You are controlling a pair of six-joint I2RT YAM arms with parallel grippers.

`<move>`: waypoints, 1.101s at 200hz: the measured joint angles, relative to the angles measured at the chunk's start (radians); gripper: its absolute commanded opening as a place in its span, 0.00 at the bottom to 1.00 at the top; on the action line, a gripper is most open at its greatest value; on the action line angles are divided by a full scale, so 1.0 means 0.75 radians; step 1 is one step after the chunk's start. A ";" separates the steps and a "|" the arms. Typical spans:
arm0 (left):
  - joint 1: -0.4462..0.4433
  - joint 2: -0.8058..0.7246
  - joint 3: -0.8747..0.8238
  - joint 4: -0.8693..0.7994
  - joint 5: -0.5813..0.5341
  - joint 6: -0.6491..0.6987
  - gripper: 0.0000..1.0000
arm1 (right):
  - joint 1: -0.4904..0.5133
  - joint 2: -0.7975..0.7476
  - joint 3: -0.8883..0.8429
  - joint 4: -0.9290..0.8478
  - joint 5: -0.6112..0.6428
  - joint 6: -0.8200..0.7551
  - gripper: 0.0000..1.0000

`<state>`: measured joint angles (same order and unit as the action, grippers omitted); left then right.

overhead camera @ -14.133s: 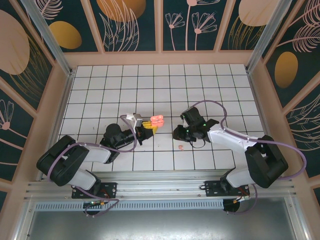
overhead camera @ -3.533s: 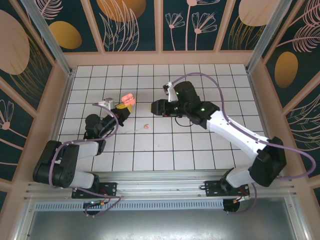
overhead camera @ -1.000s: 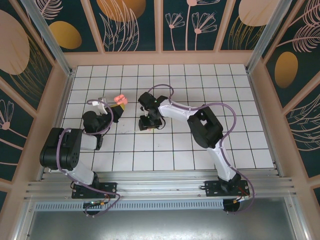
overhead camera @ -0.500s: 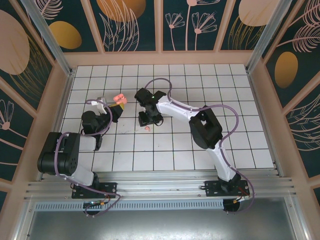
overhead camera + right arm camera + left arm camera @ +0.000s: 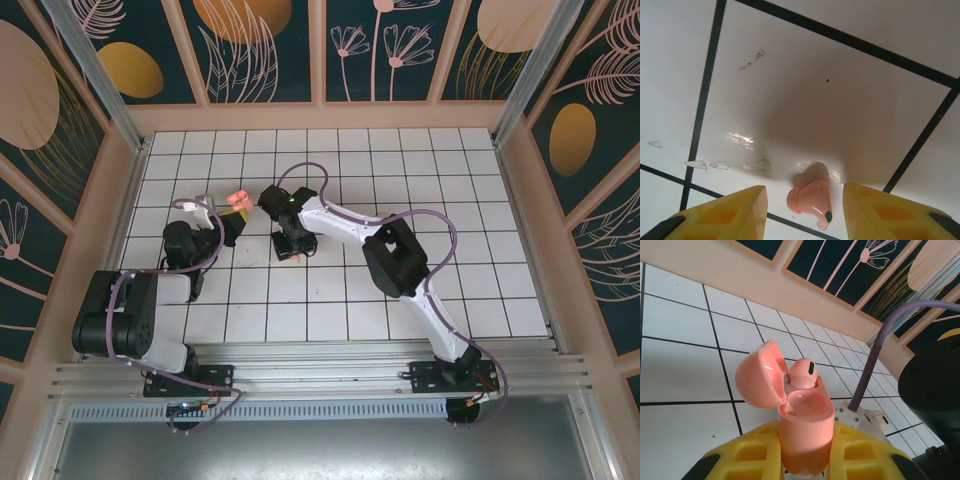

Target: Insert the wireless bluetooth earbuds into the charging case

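My left gripper [image 5: 806,442] is shut on the coral charging case [image 5: 805,422], holding it upright with its lid [image 5: 761,380] swung open. One coral earbud [image 5: 803,374] sits in the case's far socket, and the near socket is bare. From above, the case [image 5: 238,199] is at the left of the tiled floor, in my left gripper [image 5: 230,212]. My right gripper [image 5: 804,194] is open, just above the floor. A second coral earbud [image 5: 810,199] lies on the tile between its yellow fingers [image 5: 725,215], with a gap on each side. The top view puts this earbud [image 5: 297,258] under my right gripper [image 5: 289,246].
The white tiled floor [image 5: 420,200] is walled by peach panels on three sides. The right arm's purple cable [image 5: 330,185] loops over the middle. A small cream piece with a dark slot [image 5: 876,418] sits beside the right arm's white mount in the left wrist view.
My right gripper has shifted left and a little forward and is closing on the loose earbud. The left gripper holds the open case almost still.
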<state>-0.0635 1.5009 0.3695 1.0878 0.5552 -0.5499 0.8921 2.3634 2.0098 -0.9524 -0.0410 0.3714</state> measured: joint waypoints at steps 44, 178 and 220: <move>0.000 -0.011 0.000 -0.032 -0.012 0.025 0.03 | 0.000 0.026 0.028 -0.008 0.011 -0.001 0.40; 0.000 -0.017 0.004 -0.074 -0.019 0.045 0.03 | 0.005 0.037 0.030 -0.012 0.042 0.001 0.34; 0.000 -0.020 0.004 -0.074 -0.019 0.045 0.03 | 0.015 0.029 0.003 0.004 0.081 0.001 0.31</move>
<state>-0.0635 1.4860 0.3725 1.0321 0.5411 -0.5163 0.9031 2.3852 2.0121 -0.9493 0.0200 0.3721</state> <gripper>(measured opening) 0.170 0.320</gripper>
